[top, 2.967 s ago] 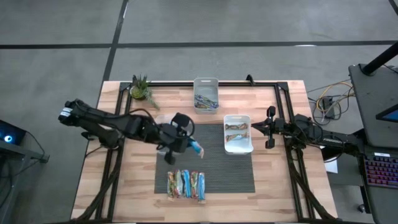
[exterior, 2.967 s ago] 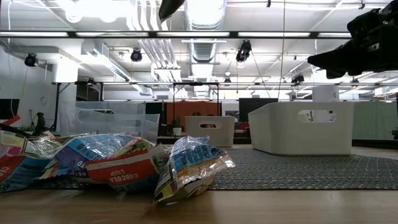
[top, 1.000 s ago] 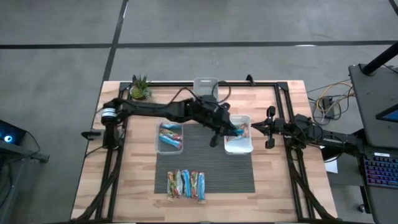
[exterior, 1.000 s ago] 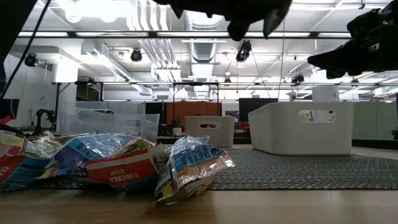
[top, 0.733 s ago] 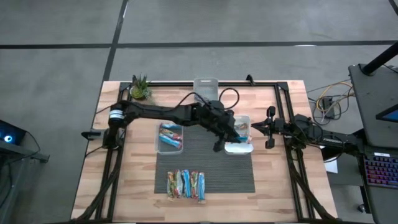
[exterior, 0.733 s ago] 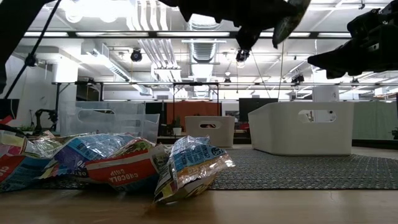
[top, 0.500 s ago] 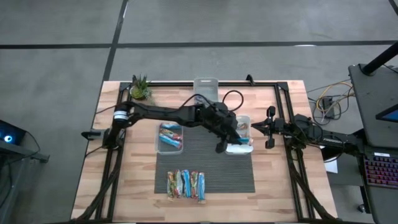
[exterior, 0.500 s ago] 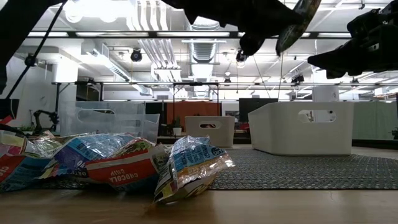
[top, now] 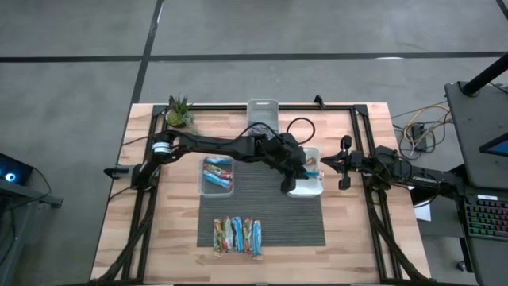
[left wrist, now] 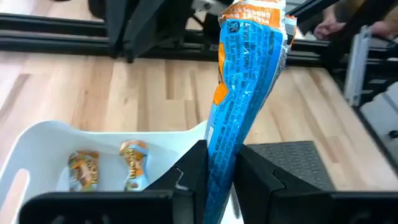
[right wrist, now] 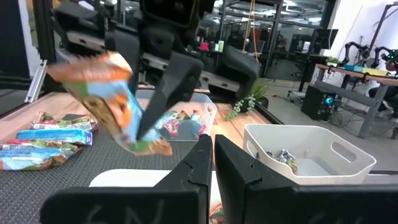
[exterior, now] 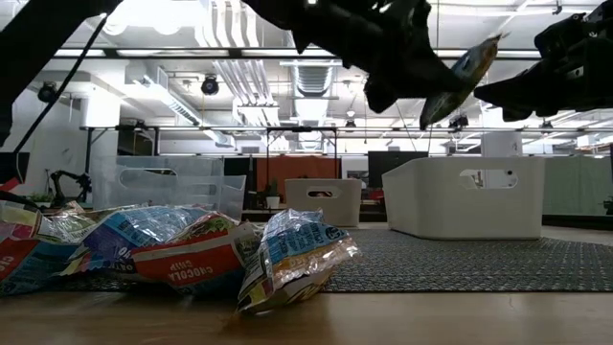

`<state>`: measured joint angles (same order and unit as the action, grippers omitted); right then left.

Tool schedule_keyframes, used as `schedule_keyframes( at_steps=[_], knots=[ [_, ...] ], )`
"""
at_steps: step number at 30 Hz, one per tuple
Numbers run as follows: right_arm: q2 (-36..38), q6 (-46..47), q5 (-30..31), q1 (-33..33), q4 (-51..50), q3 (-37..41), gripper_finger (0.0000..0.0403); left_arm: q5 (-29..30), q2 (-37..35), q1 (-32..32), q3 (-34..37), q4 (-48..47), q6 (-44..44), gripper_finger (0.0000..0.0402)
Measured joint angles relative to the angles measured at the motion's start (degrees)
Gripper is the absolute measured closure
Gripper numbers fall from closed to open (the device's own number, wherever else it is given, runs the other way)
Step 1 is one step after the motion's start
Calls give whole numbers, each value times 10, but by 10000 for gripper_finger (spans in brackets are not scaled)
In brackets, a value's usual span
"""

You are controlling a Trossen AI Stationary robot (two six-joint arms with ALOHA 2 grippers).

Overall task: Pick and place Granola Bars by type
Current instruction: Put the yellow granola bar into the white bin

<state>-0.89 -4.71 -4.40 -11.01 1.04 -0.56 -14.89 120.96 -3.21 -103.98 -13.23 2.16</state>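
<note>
Wooden tabletop (top: 171,230) with a dark ribbed mat (top: 266,206) at its middle is what we are looking down on, a small potted plant (top: 178,112) sitting at its far left corner. We are seeing the left gripper (top: 302,170) reaching across the mat and hanging over the white bin (top: 317,191) on the mat's right side. Its fingers (left wrist: 193,168) are pinching a blue and orange granola bar (left wrist: 244,93) by one end, so the bar is sticking out past them above the bin. In the left wrist view, two orange-wrapped bars (left wrist: 84,170) are lying on that bin's floor. Left of the mat's middle, a clear bin (top: 217,175) is holding blue and reddish bars. A third bin (top: 263,108) is sitting at the table's far edge, partly hidden by the arm. Nearer us, a row of granola bars (top: 237,235) is lying side by side on the mat's front edge. We are finding the right gripper (top: 344,163) waiting at the table's right side, just beside the white bin, with its fingers (right wrist: 199,168) pressed together and holding nothing.
</note>
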Motion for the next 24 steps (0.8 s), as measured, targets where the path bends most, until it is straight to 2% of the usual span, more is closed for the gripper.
schedule_keyframes(
  at_steps=[3,13,24],
  knots=[
    [0,-2,0,0,0,0,394,10,5,-2,0,-4,-1,349],
    [0,0,0,0,0,0,394,98,11,-4,1,-31,-7,349],
    [0,0,0,0,0,0,394,113,11,-5,1,-35,-27,349]
  ],
)
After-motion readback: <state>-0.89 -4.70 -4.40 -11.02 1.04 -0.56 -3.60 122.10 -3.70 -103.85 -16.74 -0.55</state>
